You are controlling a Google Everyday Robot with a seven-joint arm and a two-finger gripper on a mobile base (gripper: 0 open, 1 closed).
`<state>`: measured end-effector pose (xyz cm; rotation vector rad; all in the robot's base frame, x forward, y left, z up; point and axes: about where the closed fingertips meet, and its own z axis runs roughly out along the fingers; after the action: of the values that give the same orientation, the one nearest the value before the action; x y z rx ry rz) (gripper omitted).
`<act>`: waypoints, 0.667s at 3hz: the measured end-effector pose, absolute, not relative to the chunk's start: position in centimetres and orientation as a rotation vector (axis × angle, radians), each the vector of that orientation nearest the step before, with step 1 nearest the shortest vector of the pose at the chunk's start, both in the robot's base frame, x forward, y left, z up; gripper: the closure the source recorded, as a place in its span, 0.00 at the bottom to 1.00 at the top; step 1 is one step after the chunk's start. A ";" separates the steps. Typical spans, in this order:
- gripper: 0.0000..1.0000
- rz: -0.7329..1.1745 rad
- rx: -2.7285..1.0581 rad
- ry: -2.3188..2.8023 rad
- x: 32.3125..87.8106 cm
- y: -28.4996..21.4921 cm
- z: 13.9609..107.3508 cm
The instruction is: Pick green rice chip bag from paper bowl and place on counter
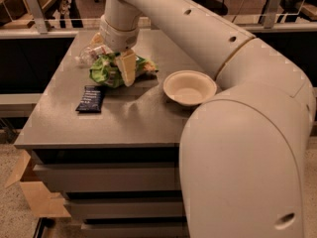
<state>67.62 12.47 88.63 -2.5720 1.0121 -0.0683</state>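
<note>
Gripper (126, 74) was low over the far-left part of the counter (143, 120), right on the bag (105, 72); I couldn't tell whether it was clamped on the bag or already apart. The bag was out of the bowl (189, 87), which sat empty well to the right. It looked bunched up under my wrist, at or just above the counter, so I judged the step in hand was the set-down. To do it well, I needed the bag's underside bearing on the counter before release. Then a full release and a straight vertical lift, so the glossy film wouldn't snag and drag along. Margins were tight: a clear plastic item (89, 53) lay just beside the bag on its far-left side, and a blue wrapper (90, 98) lay just nearer. No sideways sweep on the way out.
</note>
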 end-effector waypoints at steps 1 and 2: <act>0.00 -0.068 -2.569 1.012 67.6 12.4 88.7; 0.00 -0.149 -2.511 1.077 67.5 10.4 92.0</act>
<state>67.47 10.36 92.03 -2.5106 1.0773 -0.1489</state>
